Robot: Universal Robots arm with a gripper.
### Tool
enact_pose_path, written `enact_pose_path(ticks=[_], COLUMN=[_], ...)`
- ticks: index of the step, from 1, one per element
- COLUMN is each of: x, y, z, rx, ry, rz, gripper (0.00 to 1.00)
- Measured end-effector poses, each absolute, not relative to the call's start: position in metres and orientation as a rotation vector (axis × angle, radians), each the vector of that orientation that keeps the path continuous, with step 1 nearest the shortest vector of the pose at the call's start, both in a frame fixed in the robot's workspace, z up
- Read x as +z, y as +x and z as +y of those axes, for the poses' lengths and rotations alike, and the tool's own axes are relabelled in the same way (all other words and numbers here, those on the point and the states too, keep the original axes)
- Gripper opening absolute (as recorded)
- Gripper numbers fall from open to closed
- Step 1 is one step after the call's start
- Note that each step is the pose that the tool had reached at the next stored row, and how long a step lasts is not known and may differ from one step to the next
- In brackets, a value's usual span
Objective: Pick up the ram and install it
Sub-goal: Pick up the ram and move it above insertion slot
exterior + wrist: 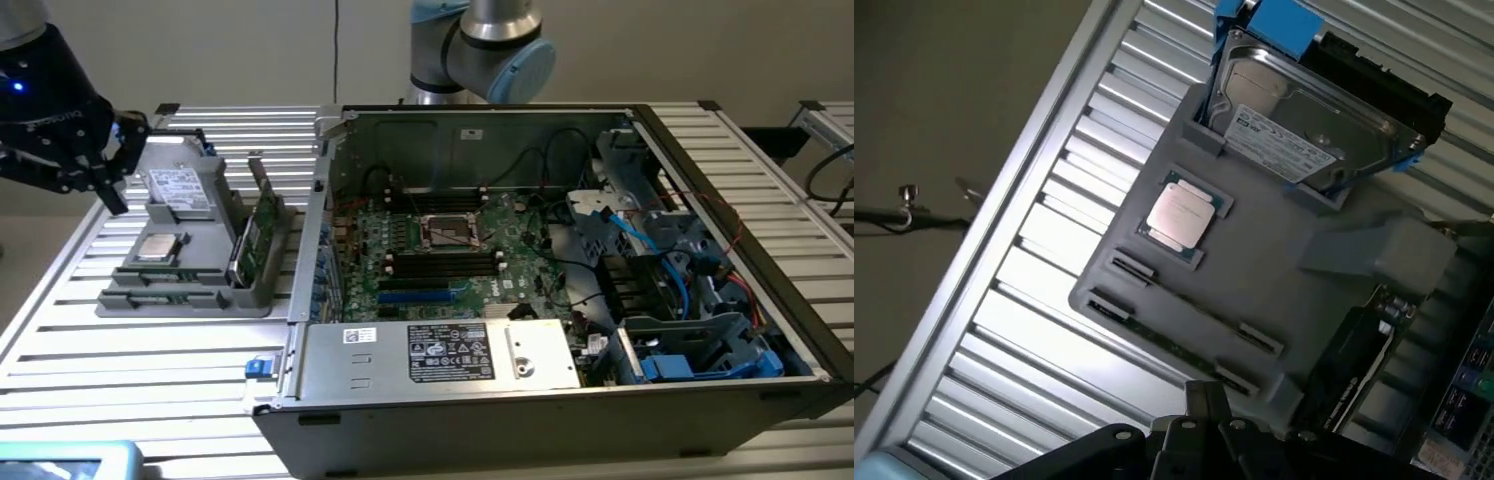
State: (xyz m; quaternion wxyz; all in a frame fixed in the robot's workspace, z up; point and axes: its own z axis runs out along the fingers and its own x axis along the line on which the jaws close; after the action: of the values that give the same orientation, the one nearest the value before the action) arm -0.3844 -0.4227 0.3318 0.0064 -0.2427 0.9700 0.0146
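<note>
Ram (1169, 342) edge-on in tray (1284, 260), barely legible; closed gripper (1204, 415) cropped.

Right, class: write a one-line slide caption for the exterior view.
Shut gripper hovers by the gray parts tray beside the open computer case on a slatted table.

The exterior view looks down from high and well back on the slatted table (134, 370), the open computer case (400, 425) and, at the exterior view's left, the grey tray (200, 265). The wrist view looks down past the gripper (1202, 400), close over that same tray (1284, 270) and table (1054, 260).
</note>
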Motion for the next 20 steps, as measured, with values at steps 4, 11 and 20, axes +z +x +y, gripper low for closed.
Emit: enact_pose_path(ticks=[4, 11, 20], x=[0.3317, 0.3317, 0.3317], y=[-0.3844, -0.3844, -0.3844], z=[-0.4226, -0.4227, -0.4227], rx=[0.046, 0.046, 0.046], ry=[-0.871, -1.059, -1.298], rz=[3.006, 2.944, 2.845], gripper=[0.11, 0.11, 0.11])
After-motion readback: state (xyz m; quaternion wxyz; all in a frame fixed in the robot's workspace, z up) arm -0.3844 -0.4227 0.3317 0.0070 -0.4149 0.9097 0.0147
